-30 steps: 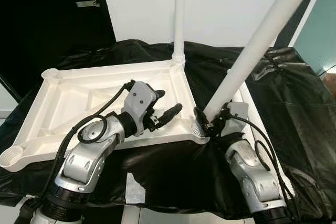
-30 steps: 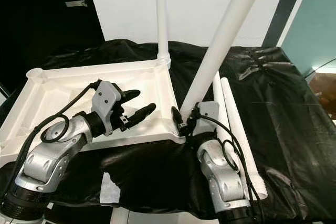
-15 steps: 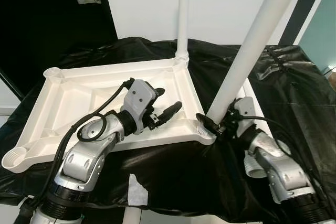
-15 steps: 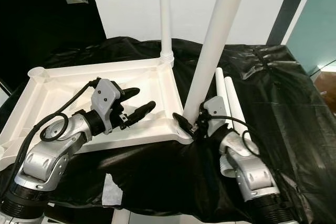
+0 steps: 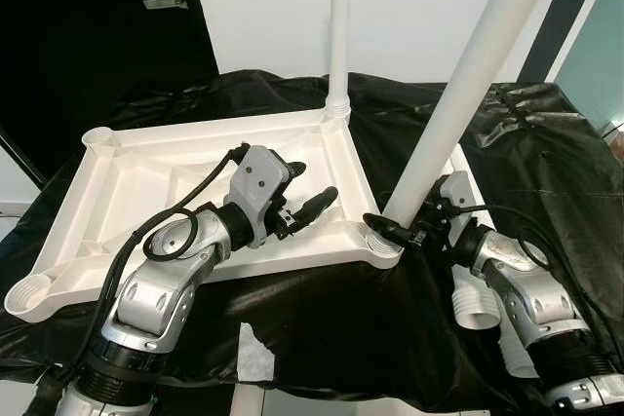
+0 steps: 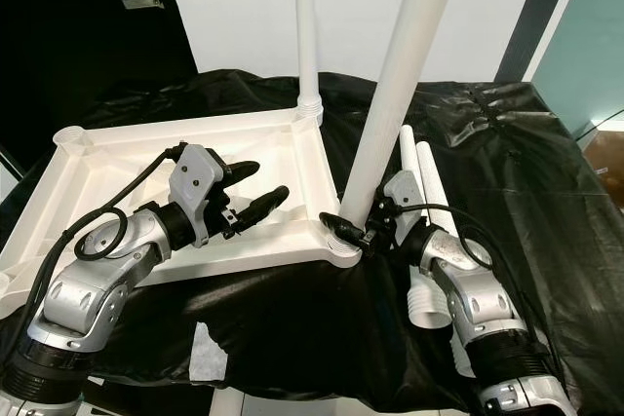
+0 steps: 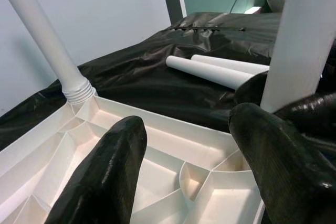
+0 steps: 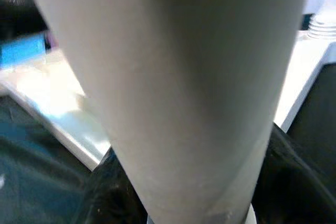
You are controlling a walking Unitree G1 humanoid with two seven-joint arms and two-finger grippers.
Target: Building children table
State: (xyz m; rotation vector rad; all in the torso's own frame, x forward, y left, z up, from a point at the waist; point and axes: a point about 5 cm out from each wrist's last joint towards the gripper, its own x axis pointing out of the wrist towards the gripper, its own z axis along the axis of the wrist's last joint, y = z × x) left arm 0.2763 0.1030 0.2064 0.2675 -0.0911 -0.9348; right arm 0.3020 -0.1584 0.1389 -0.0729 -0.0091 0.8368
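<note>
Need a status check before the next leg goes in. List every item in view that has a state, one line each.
Tabletop: upside down on the black sheet.
Far leg: upright in its corner socket.
Near leg: tilted, foot at the near right corner socket.
Spare legs: lying loose on the sheet.
Right tool: shut on the near leg.
Left tool: open, over the tabletop.
</note>
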